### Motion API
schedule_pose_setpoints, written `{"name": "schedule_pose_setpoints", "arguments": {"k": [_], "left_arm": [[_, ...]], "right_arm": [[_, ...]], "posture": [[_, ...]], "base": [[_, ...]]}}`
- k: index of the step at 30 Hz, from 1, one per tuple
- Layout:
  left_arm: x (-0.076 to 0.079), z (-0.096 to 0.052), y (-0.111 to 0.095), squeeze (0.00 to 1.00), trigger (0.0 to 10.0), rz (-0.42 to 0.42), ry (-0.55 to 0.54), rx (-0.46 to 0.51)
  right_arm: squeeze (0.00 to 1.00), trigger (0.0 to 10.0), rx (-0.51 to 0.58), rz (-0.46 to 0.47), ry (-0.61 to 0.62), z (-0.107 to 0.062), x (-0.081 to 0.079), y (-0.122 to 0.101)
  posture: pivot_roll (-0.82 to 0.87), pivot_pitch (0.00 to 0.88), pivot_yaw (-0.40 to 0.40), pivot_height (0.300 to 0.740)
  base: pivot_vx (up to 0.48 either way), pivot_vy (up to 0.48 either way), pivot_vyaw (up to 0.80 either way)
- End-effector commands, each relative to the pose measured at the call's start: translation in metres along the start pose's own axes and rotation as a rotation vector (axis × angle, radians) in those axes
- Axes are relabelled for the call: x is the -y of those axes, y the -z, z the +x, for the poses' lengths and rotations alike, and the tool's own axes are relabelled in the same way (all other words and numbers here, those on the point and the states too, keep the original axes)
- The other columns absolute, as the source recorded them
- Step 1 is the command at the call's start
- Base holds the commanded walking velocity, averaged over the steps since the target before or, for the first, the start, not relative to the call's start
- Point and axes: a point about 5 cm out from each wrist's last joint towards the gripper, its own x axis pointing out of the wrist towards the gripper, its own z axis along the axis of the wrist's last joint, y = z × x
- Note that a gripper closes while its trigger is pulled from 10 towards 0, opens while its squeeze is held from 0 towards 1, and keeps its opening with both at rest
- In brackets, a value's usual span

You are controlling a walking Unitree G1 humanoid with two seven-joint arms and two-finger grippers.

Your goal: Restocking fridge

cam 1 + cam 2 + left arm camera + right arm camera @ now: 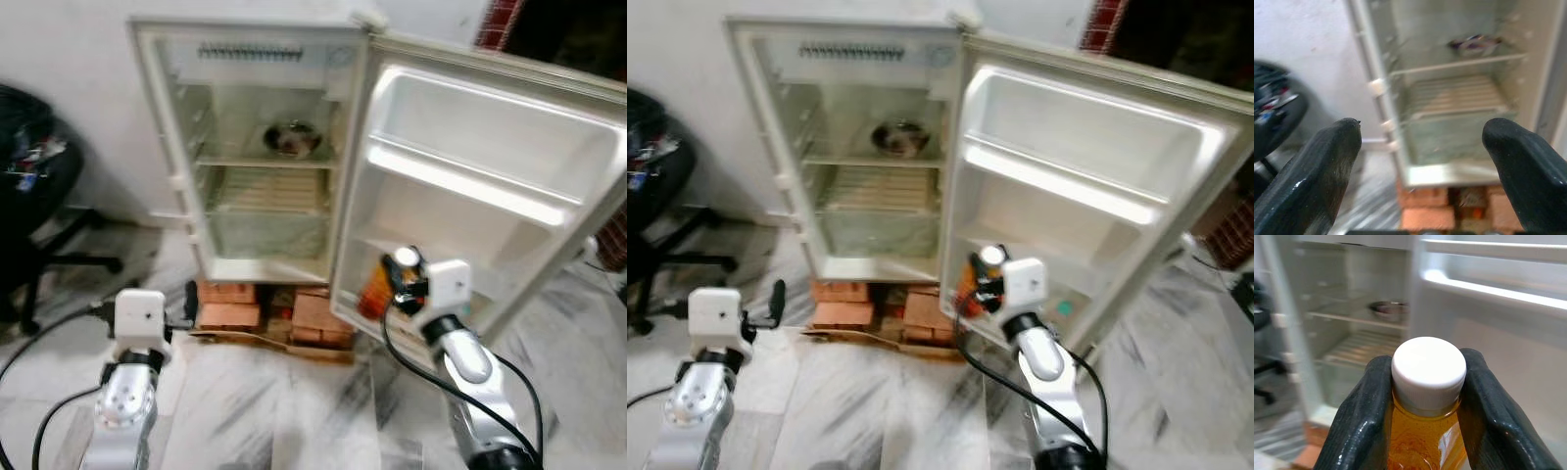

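The fridge (265,157) was the biggest thing, standing in the upper middle of the left eye view with its door (480,186) swung wide open to the right, likely so food could go in. It sat on a stack of bricks (269,313) low in the middle of the frame, which seemed to keep it up off the marble floor (284,411). A black office chair (39,206) stood at the left edge, well apart from the job. Inside the fridge, a metal bowl (291,138) rested on the upper shelf, and the shelves under it looked bare, so the stocking had hardly begun. The right gripper (1425,401) squeezed a bottle (1425,440) of orange drink by its neck, just under the white cap (1429,369), probably because that narrow part fit well between the fingers. In the left eye view the bottle was near the lower right of the middle, just in front of the door's bottom rack, so I think that rack was where it was meant to go. The left gripper (1420,161) was spread wide and held nothing, waiting low at the left side and pointing at the fridge.
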Motion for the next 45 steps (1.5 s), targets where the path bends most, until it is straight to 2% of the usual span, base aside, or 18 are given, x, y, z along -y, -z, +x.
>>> {"name": "schedule_pose_setpoints", "arguments": {"k": [1,10,16,21,25,45], "left_arm": [[0.008,-0.001,0.001,0.0,10.0,-0.008,0.021,-0.006],[0.009,0.0,0.002,0.0,10.0,-0.007,0.027,-0.011],[0.012,-0.001,0.002,0.0,10.0,-0.015,0.031,-0.008],[0.01,0.001,0.002,0.0,10.0,-0.009,0.029,-0.013],[0.01,0.002,0.002,0.0,10.0,-0.005,0.03,-0.014],[0.012,-0.001,0.004,0.0,10.0,-0.005,0.035,-0.028]], "right_arm": [[0.0,10.0,0.019,-0.023,0.051,-0.003,0.014,-0.004],[0.0,10.0,0.019,-0.025,0.058,-0.001,0.015,-0.005],[0.0,10.0,0.013,0.02,0.034,0.001,0.013,-0.003],[0.0,10.0,0.021,0.069,-0.063,0.001,-0.001,-0.004],[0.0,10.0,0.031,0.083,-0.106,0.001,-0.005,-0.006],[0.0,10.0,0.019,0.118,-0.15,-0.001,-0.011,-0.004]], "posture": [[0.04,0.0,-0.037,0.74],[0.05,0.0,-0.039,0.74],[0.05,0.0,-0.037,0.74],[0.05,0.0,-0.029,0.74],[0.05,0.0,-0.026,0.74],[0.05,0.0,-0.029,0.732]], "base": [[0.337,0.0,0.0],[0.33,0.0,0.0],[0.0,0.0,0.0],[0.0,0.0,0.0],[0.0,0.0,0.0],[0.0,0.0,0.0]]}}
